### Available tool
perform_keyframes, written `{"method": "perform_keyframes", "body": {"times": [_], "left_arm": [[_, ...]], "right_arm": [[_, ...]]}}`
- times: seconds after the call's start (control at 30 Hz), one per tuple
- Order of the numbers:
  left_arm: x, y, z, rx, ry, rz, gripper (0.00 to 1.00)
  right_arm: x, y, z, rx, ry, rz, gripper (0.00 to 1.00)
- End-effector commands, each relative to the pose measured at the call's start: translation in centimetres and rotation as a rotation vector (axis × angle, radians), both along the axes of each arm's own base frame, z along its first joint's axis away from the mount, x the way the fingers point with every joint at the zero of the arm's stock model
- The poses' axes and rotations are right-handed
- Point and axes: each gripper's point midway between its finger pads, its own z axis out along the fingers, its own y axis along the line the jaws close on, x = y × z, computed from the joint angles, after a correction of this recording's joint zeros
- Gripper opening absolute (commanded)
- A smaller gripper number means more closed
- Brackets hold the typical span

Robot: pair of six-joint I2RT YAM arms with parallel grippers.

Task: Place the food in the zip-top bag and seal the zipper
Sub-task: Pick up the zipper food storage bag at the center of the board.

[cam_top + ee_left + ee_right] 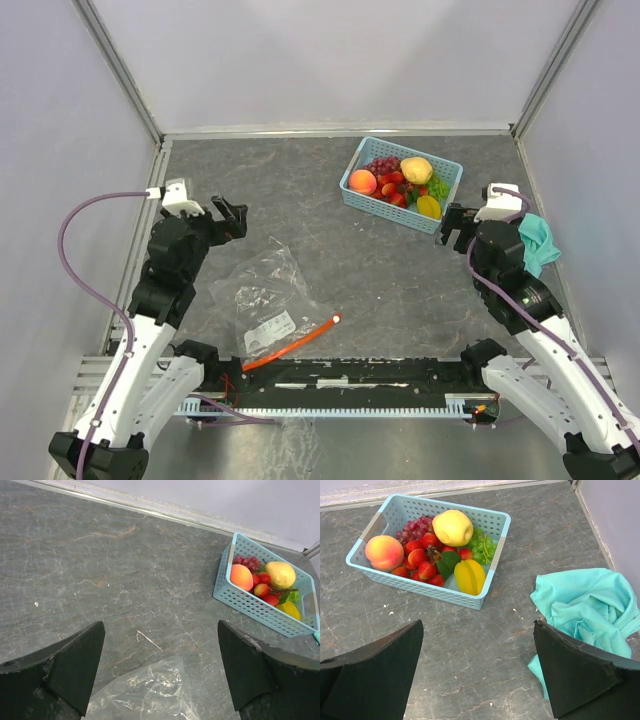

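The zip-top bag (265, 300) lies flat on the table, left of centre, clear with a white label. Its red-orange zipper (290, 345) runs along the near edge, with the white slider (336, 319) at its right end. The bag's far corner shows in the left wrist view (150, 692). The food sits in the light-blue basket (352, 196): a lemon (452, 527), a peach (384, 552), purple grapes (411, 528), strawberries, green grapes and a yellow piece. My left gripper (228, 218) is open above the bag's far corner. My right gripper (455, 228) is open, just near of the basket.
A teal cloth (585, 605) lies crumpled right of the right gripper, near the right wall. Grey walls enclose the table on three sides. A metal rail with cables runs along the near edge.
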Motion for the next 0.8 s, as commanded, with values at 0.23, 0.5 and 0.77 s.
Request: {"method": "perform_keyframes", "body": {"times": [0.23, 0.5, 0.77], "left_arm": [[0.9, -1.4, -1.0, -0.061, 0.088, -0.038, 1.00], [0.6, -2.7, -4.1, -0.101, 0.241, -0.026, 0.97], [-0.9, -4.3, -10.4, 0.054, 0.520, 0.127, 0.97]], "right_arm": [[0.0, 0.1, 1.1, 0.034, -0.038, 0.000, 0.99], [0.1, 0.4, 0.4, 0.054, -0.032, 0.008, 0.99], [0.3, 0.8, -0.7, 0.072, -0.008, 0.012, 0.99]]}}
